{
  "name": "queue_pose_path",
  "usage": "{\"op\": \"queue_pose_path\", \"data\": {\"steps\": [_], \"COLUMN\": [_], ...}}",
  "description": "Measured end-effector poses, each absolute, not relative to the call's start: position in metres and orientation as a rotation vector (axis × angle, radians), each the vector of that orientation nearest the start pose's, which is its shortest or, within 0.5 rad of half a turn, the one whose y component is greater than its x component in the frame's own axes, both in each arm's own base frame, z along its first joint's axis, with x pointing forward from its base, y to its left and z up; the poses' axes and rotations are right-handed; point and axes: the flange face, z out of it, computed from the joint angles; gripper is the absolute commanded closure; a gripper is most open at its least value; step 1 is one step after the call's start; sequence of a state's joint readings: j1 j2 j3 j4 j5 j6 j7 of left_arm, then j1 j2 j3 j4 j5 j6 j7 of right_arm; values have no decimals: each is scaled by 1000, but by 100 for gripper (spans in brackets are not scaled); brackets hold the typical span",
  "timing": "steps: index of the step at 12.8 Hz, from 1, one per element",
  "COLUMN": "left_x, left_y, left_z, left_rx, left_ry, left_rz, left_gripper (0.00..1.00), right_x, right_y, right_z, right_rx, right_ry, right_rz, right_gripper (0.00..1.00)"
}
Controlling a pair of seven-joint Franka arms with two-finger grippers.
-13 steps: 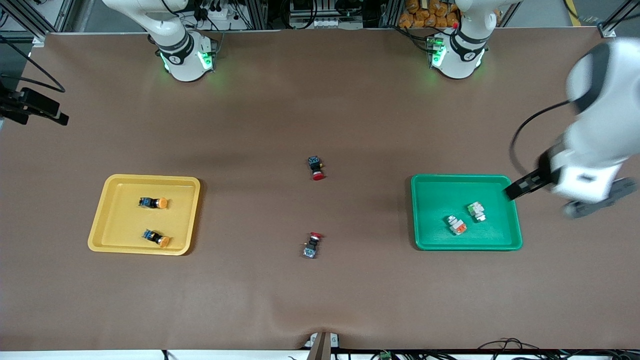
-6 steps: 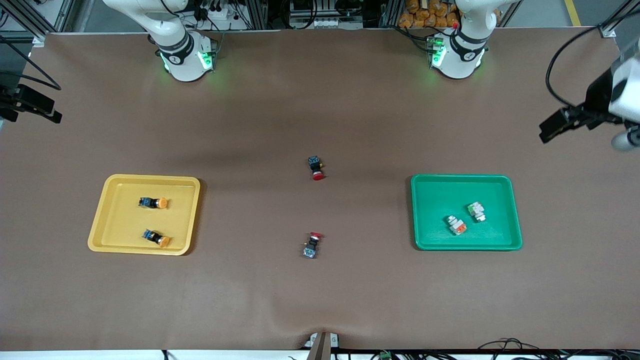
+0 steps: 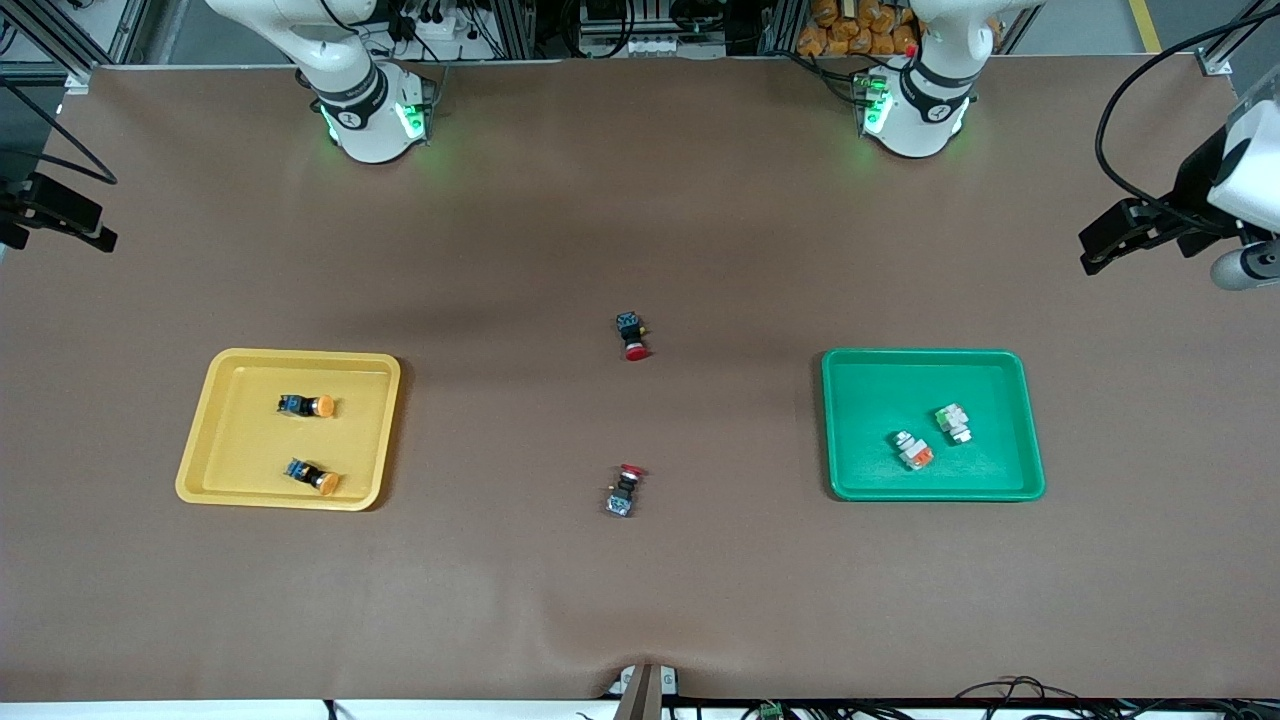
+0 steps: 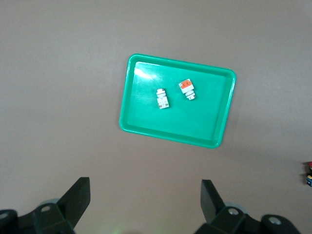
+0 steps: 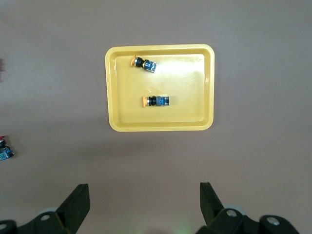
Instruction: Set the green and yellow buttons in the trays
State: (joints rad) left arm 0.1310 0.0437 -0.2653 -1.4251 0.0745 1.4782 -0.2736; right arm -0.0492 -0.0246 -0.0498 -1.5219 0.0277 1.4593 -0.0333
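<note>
The yellow tray (image 3: 290, 430) lay toward the right arm's end of the brown surface (image 3: 640, 600), the green tray (image 3: 933, 425) toward the left arm's end, with a wide bare stretch between them broken only by two red-capped buttons. One red-capped button (image 3: 632, 336) sat farther from the front camera than the other red-capped button (image 3: 624, 492), and the two were well apart. Inside the yellow tray rested two orange-capped buttons, one (image 3: 307, 405) farther from the front camera and one (image 3: 312, 476) nearer, close to the tray's rim. In the green tray lay two whitish buttons just beside each other, one with a green patch (image 3: 953, 421) and one with an orange patch (image 3: 913, 450), both clear of the rims. The left gripper (image 4: 145, 200) hung high over bare surface at the left arm's end, its fingers (image 4: 78, 197) spread wide and holding nothing; in the front view it was cut off at the frame's edge. The right gripper (image 5: 145, 202) hung over bare surface at the right arm's end, fingers (image 5: 77, 201) likewise released and empty, with only a dark part of it showing at the front view's edge. Both wrist views looked down on their trays from well above, and a red-capped button was cropped at the margin of each.
</note>
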Motion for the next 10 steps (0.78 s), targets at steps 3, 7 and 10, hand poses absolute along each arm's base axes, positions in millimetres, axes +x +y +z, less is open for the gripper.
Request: {"op": "queue_pose_path", "data": {"steps": [3, 7, 10], "left_x": [546, 540, 528], "left_y": [-55, -49, -52], "left_z": [670, 672, 667], "left_rx": [-3102, -3104, -3107], "left_ry": [-196, -156, -110], "left_rz": [-46, -44, -16], "left_gripper": [0, 0, 0], "right_x": [535, 536, 536], "right_y": [-48, -40, -33], "right_z": [649, 651, 651], "right_rx": [-3109, -3110, -3111], "right_ry": [92, 64, 43], "right_rz": [58, 51, 51], "right_gripper": [0, 0, 0]}}
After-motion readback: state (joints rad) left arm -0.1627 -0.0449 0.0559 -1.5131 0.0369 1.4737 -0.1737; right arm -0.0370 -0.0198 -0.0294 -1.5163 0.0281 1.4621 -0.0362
